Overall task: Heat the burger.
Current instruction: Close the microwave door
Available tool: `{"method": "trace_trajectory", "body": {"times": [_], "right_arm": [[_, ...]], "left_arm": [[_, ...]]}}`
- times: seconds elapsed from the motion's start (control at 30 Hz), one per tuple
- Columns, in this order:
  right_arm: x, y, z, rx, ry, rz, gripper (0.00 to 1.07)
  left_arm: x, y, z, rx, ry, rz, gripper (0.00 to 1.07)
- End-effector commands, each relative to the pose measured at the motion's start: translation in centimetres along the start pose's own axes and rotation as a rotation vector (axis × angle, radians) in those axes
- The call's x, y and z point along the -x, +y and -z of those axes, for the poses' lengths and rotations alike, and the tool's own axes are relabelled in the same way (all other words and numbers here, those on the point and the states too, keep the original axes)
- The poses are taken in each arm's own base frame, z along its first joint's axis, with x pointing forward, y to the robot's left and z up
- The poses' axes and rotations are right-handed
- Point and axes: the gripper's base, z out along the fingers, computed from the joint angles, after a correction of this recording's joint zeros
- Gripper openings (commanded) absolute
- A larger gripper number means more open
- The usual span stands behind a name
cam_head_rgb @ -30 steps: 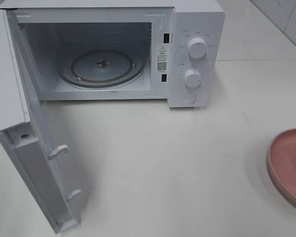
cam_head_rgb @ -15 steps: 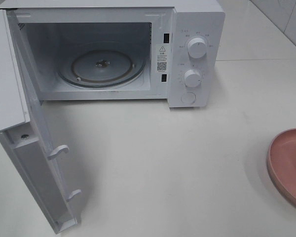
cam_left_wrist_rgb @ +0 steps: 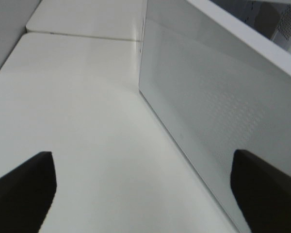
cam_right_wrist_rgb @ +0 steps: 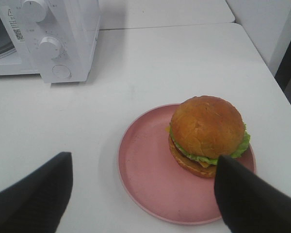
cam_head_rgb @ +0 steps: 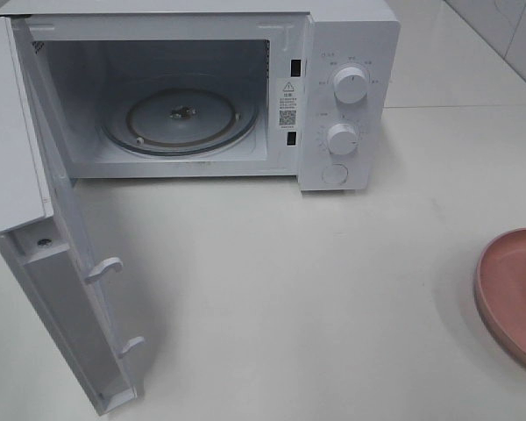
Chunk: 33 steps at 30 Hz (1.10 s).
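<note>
Only the right wrist view shows the burger [cam_right_wrist_rgb: 206, 135] whole: it sits upright on the pink plate [cam_right_wrist_rgb: 150, 179], toward the side of the plate away from the microwave [cam_head_rgb: 351, 53], bun dome up and lettuce frilling out below. From the high camera the plate [cam_head_rgb: 508, 298] is cut by the frame edge on the right of the counter [cam_head_rgb: 316, 289], and just a sliver of something brown shows at that edge (too little to identify). The right gripper [cam_right_wrist_rgb: 140, 194] hangs above the near rim of the plate, jaws spread wide with nothing between them.

The high view best shows the microwave's inside: the door [cam_head_rgb: 61, 289] swung fully open to the left, the glass turntable [cam_head_rgb: 180, 118] bare in the cavity.

The left wrist view looks along the outer face of that door [cam_left_wrist_rgb: 208, 121] and bare counter beside it. The left gripper [cam_left_wrist_rgb: 140, 194] has its jaws wide apart, holding nothing.
</note>
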Motion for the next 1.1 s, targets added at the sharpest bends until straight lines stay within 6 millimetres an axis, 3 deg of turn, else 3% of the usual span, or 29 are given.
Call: {"method": "trace_trajectory", "body": {"times": [0.03, 0.07, 0.1, 0.13, 0.17, 0.2, 0.23, 0.27, 0.33, 0.43, 0.73, 0.87, 1.1], "right_arm": [[-0.2, 0.0, 0.3, -0.003, -0.033, 0.004, 0.76], [-0.2, 0.0, 0.3, -0.003, -0.033, 0.004, 0.76], [-0.2, 0.0, 0.3, -0.003, -0.033, 0.004, 0.76], [-0.2, 0.0, 0.3, -0.003, -0.033, 0.004, 0.76], [-0.2, 0.0, 0.3, -0.003, -0.033, 0.004, 0.76], [-0.2, 0.0, 0.3, -0.003, -0.033, 0.004, 0.76], [-0.2, 0.0, 0.3, -0.003, -0.033, 0.004, 0.76], [-0.2, 0.0, 0.3, -0.003, -0.033, 0.004, 0.76], [-0.2, 0.0, 0.3, -0.003, -0.033, 0.004, 0.76], [-0.2, 0.0, 0.3, -0.003, -0.033, 0.004, 0.76], [-0.2, 0.0, 0.3, -0.003, -0.033, 0.004, 0.76], [-0.2, 0.0, 0.3, -0.003, -0.033, 0.004, 0.76], [-0.2, 0.0, 0.3, -0.003, -0.033, 0.004, 0.76]], "left_arm": [[0.9, 0.1, 0.3, 0.02, -0.096, -0.01, 0.66], [1.3, 0.2, 0.2, 0.033, -0.123, -0.021, 0.54], [1.3, 0.2, 0.2, 0.033, -0.123, -0.021, 0.54], [1.9, 0.4, -0.1, 0.05, -0.148, -0.036, 0.41], [2.2, 0.4, -0.4, 0.056, -0.162, -0.042, 0.36], [2.2, 0.4, -0.4, 0.056, -0.162, -0.042, 0.36], [2.9, 0.5, -0.9, 0.067, -0.189, -0.058, 0.25], [2.9, 0.5, -0.9, 0.067, -0.189, -0.058, 0.25], [4.0, 0.6, -2.1, 0.089, -0.197, -0.086, 0.09], [4.8, 0.7, -3.4, 0.099, -0.185, -0.106, 0.0], [5.3, 0.6, -7.8, 0.075, -0.206, -0.122, 0.0], [3.8, 0.6, -10.5, 0.04, -0.269, -0.1, 0.0], [1.7, 0.7, -12.8, 0.019, -0.308, -0.091, 0.0]]}}
